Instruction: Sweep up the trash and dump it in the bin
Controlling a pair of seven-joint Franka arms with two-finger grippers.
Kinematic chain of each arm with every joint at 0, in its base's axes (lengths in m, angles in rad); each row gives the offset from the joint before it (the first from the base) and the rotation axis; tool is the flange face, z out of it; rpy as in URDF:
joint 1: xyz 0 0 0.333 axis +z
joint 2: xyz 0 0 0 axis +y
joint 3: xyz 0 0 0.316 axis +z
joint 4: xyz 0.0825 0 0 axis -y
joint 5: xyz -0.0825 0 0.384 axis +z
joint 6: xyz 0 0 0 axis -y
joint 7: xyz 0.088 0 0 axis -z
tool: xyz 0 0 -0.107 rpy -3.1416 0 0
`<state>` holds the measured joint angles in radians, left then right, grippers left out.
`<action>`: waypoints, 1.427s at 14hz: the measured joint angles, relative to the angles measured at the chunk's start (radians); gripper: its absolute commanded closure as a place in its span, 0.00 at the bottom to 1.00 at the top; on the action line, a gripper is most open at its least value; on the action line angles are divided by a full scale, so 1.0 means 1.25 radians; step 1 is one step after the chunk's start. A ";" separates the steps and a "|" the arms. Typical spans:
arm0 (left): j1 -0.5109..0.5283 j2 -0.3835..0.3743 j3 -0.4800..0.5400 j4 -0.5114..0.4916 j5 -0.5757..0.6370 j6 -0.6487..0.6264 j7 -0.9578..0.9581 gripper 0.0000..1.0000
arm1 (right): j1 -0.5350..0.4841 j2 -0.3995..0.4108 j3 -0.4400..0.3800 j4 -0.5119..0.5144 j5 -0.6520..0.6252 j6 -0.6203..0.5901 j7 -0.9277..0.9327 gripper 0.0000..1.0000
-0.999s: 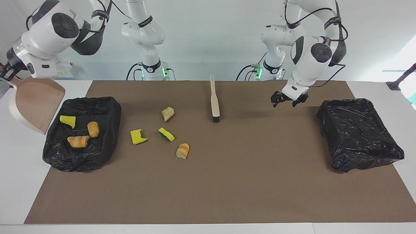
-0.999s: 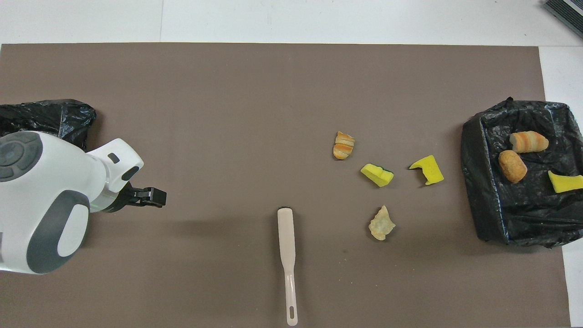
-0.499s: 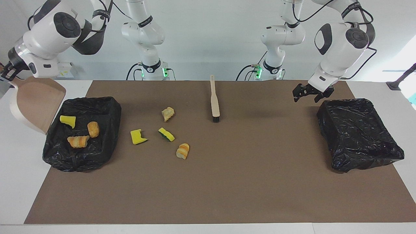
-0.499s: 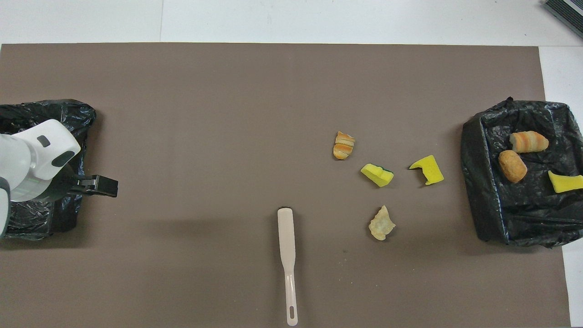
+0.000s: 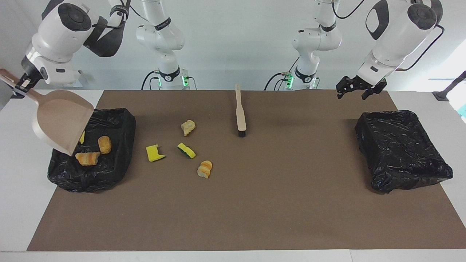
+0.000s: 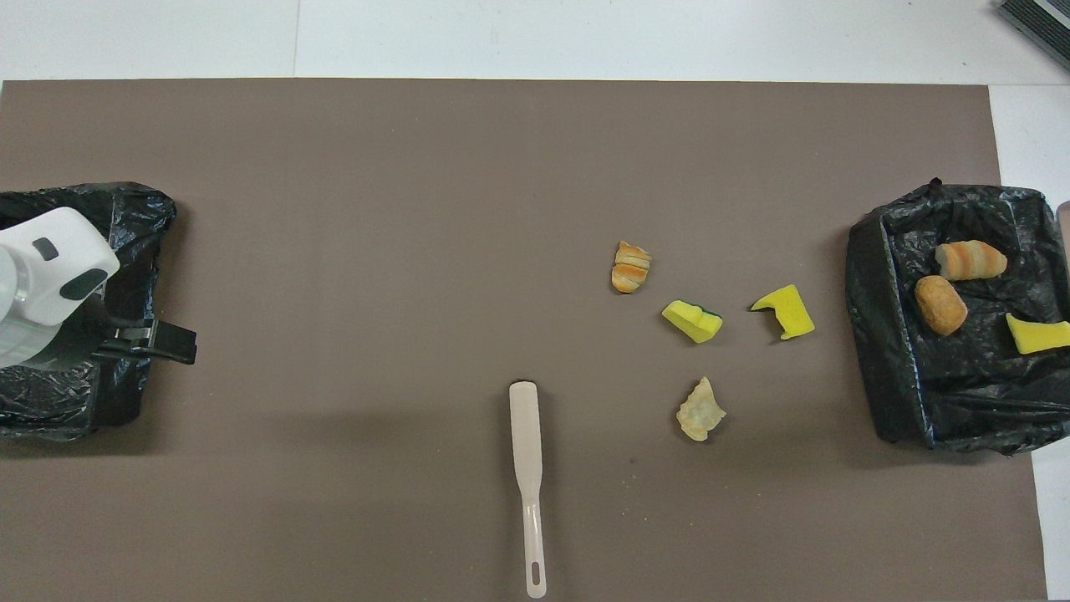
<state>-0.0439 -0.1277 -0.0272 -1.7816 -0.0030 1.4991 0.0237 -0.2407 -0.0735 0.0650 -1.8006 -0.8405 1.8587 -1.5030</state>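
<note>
In the facing view, the right gripper (image 5: pixel 20 84) was clamped on the handle of the beige dustpan (image 5: pixel 62 122), holding it tilted, mouth down, over the black-lined bin (image 5: pixel 120 145) at the right arm's end of the table. The left gripper (image 5: pixel 358 89) hung with fingers apart and empty, above the mat near the second lined bin (image 5: pixel 400 153), which appeared to hold nothing. Judging from this, the pan looked emptied; the next load would go best if it were set low and flat beside the loose scraps, with the brush (image 5: pixel 239 111) fetched from where it lay on the mat close to the robots. Two bread chunks (image 5: pixel 95 151) lay in the near bin, a yellow sponge piece partly hidden by the pan.

In the overhead view, that bin (image 6: pixel 869 334) held three pieces of trash (image 6: pixel 953 284): two bread-like chunks and a yellow sponge piece. Four scraps (image 6: pixel 694 322) remained on the mat, between the brush (image 6: pixel 527 451) and the bin. The left gripper (image 6: pixel 159 344) showed spread fingers over the other bin's (image 6: pixel 125 209) edge.
</note>
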 measured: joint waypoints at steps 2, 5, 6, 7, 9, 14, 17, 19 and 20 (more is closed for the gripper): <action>0.000 0.001 0.000 0.046 0.009 -0.041 0.001 0.00 | 0.000 0.000 0.002 -0.001 0.065 -0.004 0.000 1.00; 0.000 0.003 0.000 0.059 0.009 -0.049 0.003 0.00 | -0.002 0.000 0.001 -0.002 0.167 -0.009 0.036 1.00; 0.000 0.006 0.000 0.059 0.009 -0.049 0.003 0.00 | -0.002 0.000 0.001 -0.003 0.193 -0.014 0.066 1.00; 0.000 0.009 -0.002 0.059 0.009 -0.049 0.003 0.00 | -0.002 0.000 0.002 -0.004 0.217 -0.023 0.104 1.00; 0.000 0.011 -0.007 0.059 0.009 -0.049 0.003 0.00 | 0.000 0.000 0.005 -0.005 0.256 -0.045 0.207 1.00; 0.002 0.007 0.002 0.069 0.010 -0.049 0.003 0.00 | 0.047 0.001 0.013 -0.026 0.360 -0.076 0.474 1.00; 0.005 0.005 0.003 0.071 0.010 -0.049 0.003 0.00 | 0.096 0.006 0.015 -0.040 0.414 -0.076 0.648 1.00; 0.005 0.005 0.003 0.071 0.010 -0.049 0.003 0.00 | 0.134 0.011 0.015 -0.046 0.461 -0.076 0.746 1.00; 0.005 0.005 0.003 0.071 0.010 -0.049 0.003 0.00 | 0.152 0.018 0.016 -0.048 0.488 -0.076 0.799 1.00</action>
<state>-0.0376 -0.1208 -0.0233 -1.6929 0.0094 1.4376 0.0277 -0.0511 -0.0516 0.0848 -1.8608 -0.2303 1.7634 -0.5036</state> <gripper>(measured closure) 0.000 0.683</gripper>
